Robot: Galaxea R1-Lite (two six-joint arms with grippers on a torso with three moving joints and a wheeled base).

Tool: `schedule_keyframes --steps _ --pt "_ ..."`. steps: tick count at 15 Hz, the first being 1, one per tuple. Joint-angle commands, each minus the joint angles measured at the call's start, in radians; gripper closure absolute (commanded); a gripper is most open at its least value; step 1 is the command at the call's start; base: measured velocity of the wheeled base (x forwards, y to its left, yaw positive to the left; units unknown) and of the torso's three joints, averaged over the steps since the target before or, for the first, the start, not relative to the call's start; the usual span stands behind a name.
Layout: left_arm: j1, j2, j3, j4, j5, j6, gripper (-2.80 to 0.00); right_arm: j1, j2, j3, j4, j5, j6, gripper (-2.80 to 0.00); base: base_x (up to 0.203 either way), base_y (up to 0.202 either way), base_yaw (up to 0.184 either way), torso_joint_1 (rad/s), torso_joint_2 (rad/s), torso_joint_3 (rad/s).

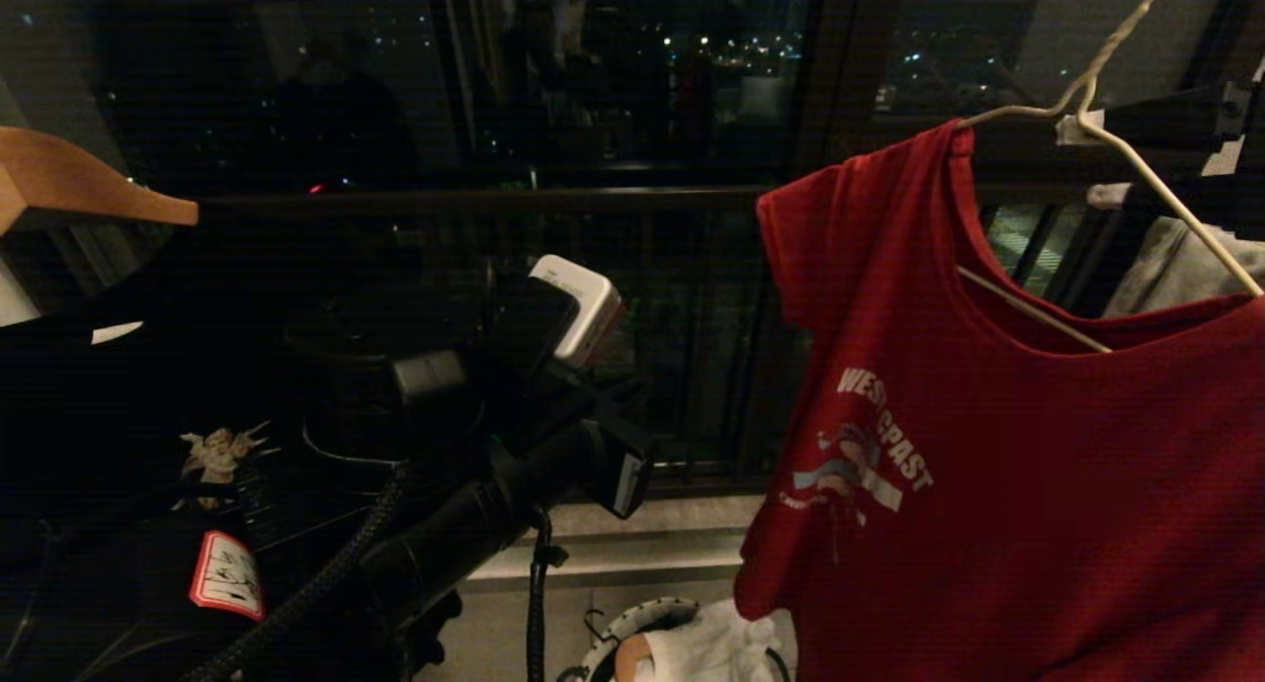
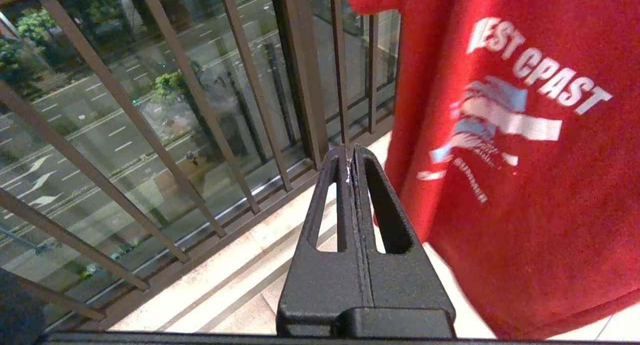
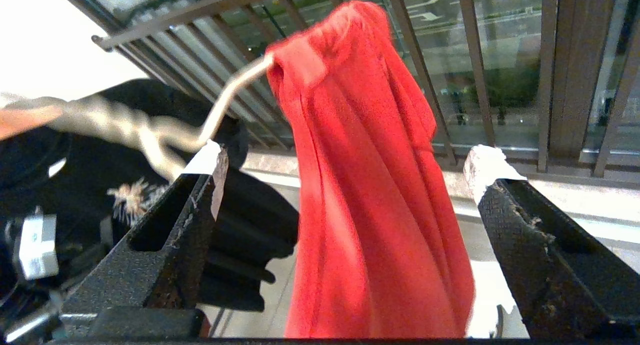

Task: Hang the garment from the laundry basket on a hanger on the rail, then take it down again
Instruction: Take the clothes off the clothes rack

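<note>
The right gripper (image 3: 345, 185) stands with its black textured fingers (image 3: 170, 235) spread wide and released, white pads at their tips. Between them, not touched by either, hangs the red short-sleeved T-shirt with white chest lettering (image 3: 370, 195). One fingertip lies close beside the twisted neck of the thin white wire hanger (image 3: 220, 105); whether it touches the wire cannot be told.

The left gripper (image 2: 351, 157) has its black fingers (image 2: 372, 210) clenched flat together on nothing. It hangs in the air just beside the T-shirt's chest print, apart from the cloth, with the dark metal balcony railing (image 2: 300, 85) and a pale tiled ledge (image 2: 240, 285) beyond it.

From the head view the red T-shirt (image 1: 1038, 465) hangs on the wire hanger (image 1: 1137, 158), one shoulder draped over the end of the hanger's arm and the neckline sagging open so the lower wire shows through it. The hanger's neck runs up out of the picture. The left arm (image 1: 464, 435), black with a white block on its wrist, sits left of the shirt. Further left hang a black T-shirt with an angel print (image 1: 222, 455) and the end of a thick light-brown wooden hanger (image 1: 79, 183). Low down, under the shirt's hem, the small round basket with a black-and-white patterned rim (image 1: 618, 638) stands on the floor with a white cloth (image 1: 712, 647) in it.
</note>
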Motion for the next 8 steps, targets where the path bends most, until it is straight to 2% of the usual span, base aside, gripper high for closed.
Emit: schedule_keyframes --steps 1,3,4,5,8 --pt "0.000 0.003 -0.001 -0.006 0.001 -0.001 0.00 -0.007 -0.065 0.074 0.001 -0.002 -0.033 -2.80 0.000 0.000 0.000 0.000 0.00 0.000" --pt "0.000 0.002 -0.001 -0.005 0.001 -0.001 0.00 -0.029 -0.123 0.143 -0.002 -0.042 -0.086 -2.80 0.000 0.000 0.000 0.000 0.00 0.000" --pt "0.000 0.001 -0.001 -0.006 0.001 -0.001 0.00 -0.041 -0.154 0.175 -0.016 -0.111 -0.111 -2.80 0.000 0.000 0.000 0.000 0.00 0.000" --pt "0.000 0.001 -0.001 -0.006 0.001 -0.001 0.00 -0.048 -0.185 0.204 -0.048 -0.180 -0.123 0.00 0.000 0.000 0.000 0.000 0.00 0.000" --pt "0.000 0.004 0.000 -0.006 0.001 -0.001 0.00 -0.062 -0.268 0.263 -0.116 -0.261 -0.133 0.00 0.000 0.000 0.000 0.000 0.00 0.000"
